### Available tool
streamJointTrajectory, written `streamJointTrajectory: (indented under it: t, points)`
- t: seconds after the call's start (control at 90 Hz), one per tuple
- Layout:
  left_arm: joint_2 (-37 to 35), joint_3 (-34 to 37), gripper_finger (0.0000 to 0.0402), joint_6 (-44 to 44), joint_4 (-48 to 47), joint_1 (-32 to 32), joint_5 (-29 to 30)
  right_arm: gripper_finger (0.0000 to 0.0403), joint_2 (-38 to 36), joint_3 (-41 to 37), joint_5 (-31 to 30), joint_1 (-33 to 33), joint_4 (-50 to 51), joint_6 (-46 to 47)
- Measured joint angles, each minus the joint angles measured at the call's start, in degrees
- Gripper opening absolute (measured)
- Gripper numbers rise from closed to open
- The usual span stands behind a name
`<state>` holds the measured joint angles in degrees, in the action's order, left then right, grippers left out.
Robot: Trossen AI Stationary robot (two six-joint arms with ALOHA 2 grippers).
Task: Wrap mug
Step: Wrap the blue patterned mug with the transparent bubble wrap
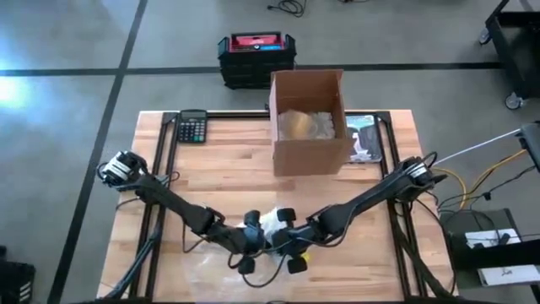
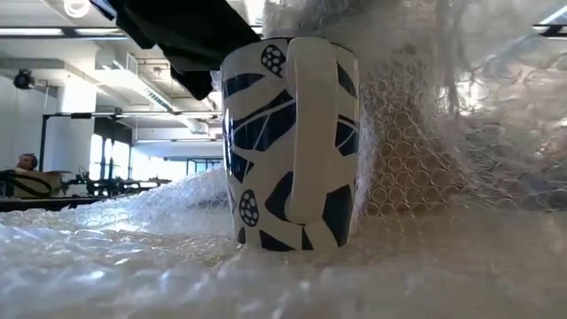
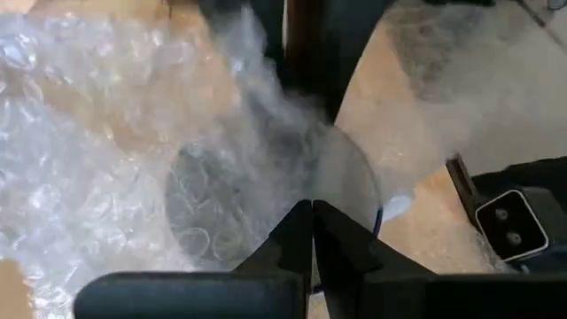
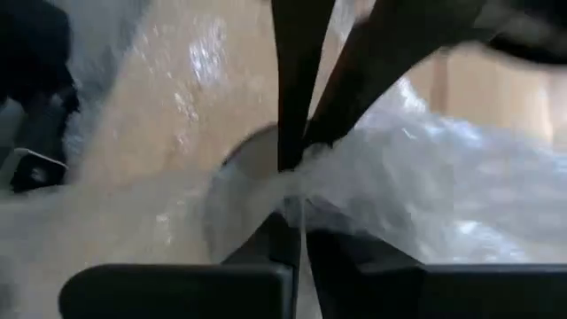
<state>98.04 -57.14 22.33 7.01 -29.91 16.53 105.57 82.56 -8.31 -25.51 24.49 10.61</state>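
Note:
A white mug with a dark blue pattern (image 2: 292, 142) stands upright on a sheet of bubble wrap (image 2: 133, 257), its handle toward the low camera. Part of the wrap (image 2: 425, 133) is drawn up over the mug's side and top. In the high view the mug (image 1: 272, 223) sits near the table's near edge, where both arms meet. My left gripper (image 3: 312, 211) and my right gripper (image 4: 299, 226) are both shut on the wrap just above the mug's mouth (image 3: 354, 173), close to each other. My left gripper pinches a gathered piece of the bubble wrap (image 3: 297, 190) between its two fingers, over the mug's mouth. The fingers come slanting down from the table's left. The wrap drapes from the hold over the mug; its other part lies on the table. My right gripper pinches the bubble wrap (image 4: 310, 173) between its two fingers, just above the mug's rim (image 4: 232, 155). It comes slanting down from the table's right, facing the left gripper's fingers. The wrap spreads from the hold down to the table; how many layers, I cannot tell.
An open cardboard box (image 1: 309, 118) with packing inside stands at the table's far middle. A calculator (image 1: 192, 127) lies at the far left, and a printed card (image 1: 364, 139) right of the box. A black and red case (image 1: 256, 55) sits on the floor beyond the table.

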Motion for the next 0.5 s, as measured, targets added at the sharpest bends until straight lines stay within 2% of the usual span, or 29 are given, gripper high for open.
streamJointTrajectory:
  t: [0.144,0.311,0.433,0.5]
  points:
    - [0.01,0.00,0.0000,0.28,-0.07,0.02,-0.04,0.0019,-4.28,0.02,0.67,-0.01,4.31,2.66]
    - [-0.05,0.00,0.0000,0.44,-0.09,0.02,-0.09,0.0052,-10.19,0.62,5.25,-0.51,18.66,8.76]
    - [-0.07,0.00,0.0000,0.50,0.05,0.02,-0.15,0.0068,-11.51,0.31,-0.15,-2.70,32.80,16.36]
    - [-0.07,0.00,0.0000,0.50,0.18,0.02,-0.15,0.0070,-11.26,-1.31,-3.18,-4.30,32.70,17.79]
